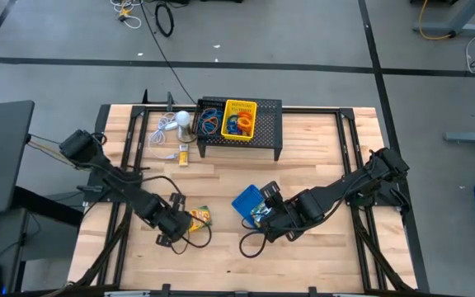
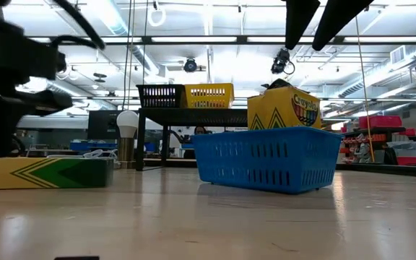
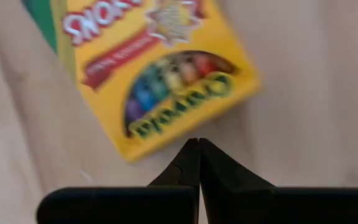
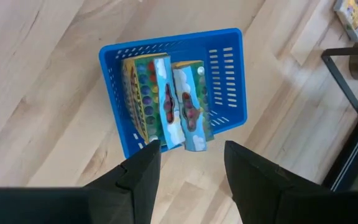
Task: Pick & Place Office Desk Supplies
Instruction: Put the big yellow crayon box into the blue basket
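A yellow crayon box [image 3: 160,74] lies flat on the wooden table at the near left, also seen as the crayon box [image 1: 199,217]. My left gripper [image 3: 199,144] is shut and points down, its tips just beside the box's short edge. The blue mesh tray [image 4: 229,68] stands on the table near the middle. Two crayon boxes [image 4: 166,99] stand on edge in it. My right gripper [image 4: 188,158] hangs open above the tray's near side, clear of the boxes, and shows as the right gripper [image 2: 320,22] over the tray in the low view. My left gripper comes from above with its shut fingertips [image 3: 197,152] right at the crayon box's short edge. I cannot tell whether they touch it. The box lies flat on the table.
At the far middle stands a black mesh stand [image 1: 272,125] bearing a yellow tray [image 1: 240,107] and a black tray [image 1: 210,106], both with coloured rubber bands. A white round object [image 1: 184,122] and another small crayon box [image 1: 185,154] lie left of it. Bare wood lies between the arms.
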